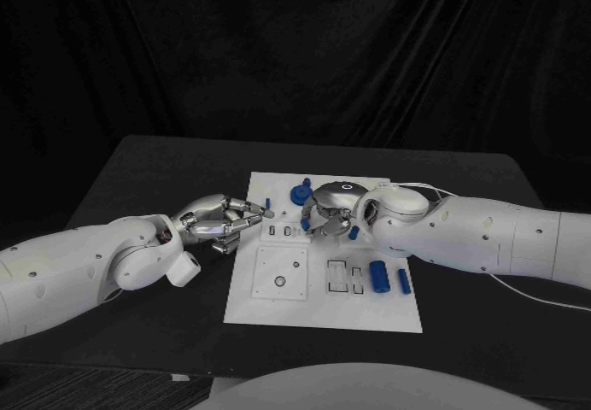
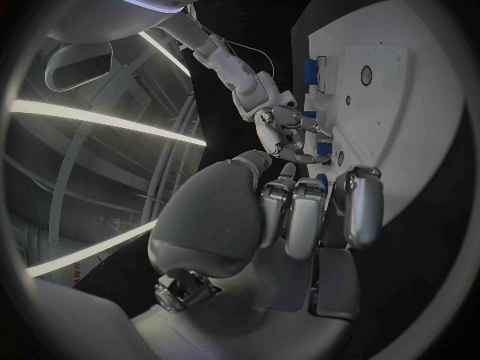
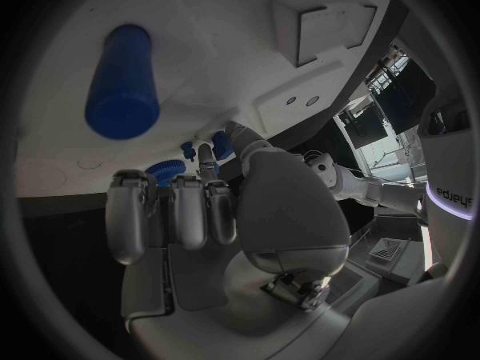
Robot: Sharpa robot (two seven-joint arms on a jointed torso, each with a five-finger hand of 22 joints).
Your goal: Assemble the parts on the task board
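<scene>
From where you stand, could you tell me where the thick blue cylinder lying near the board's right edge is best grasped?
Grip the thick blue cylinder across its middle, coming from above. It lies flat on the task board, so its round sides are free; a thinner blue pin lies close beside it, so keep the robot hand narrow.

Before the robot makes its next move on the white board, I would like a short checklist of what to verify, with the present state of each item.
1. Task board lies flat on the table: ok.
2. Right hand is over the board's far part, near the blue gear-like part: ok.
3. Right hand holds a part: cannot tell; a small blue piece shows beside it.
4. Left hand is at the board's left edge, fingers curled: ok; holding anything: cannot tell.
5. Two loose blue cylinders lie clear of both hands: ok.
</scene>
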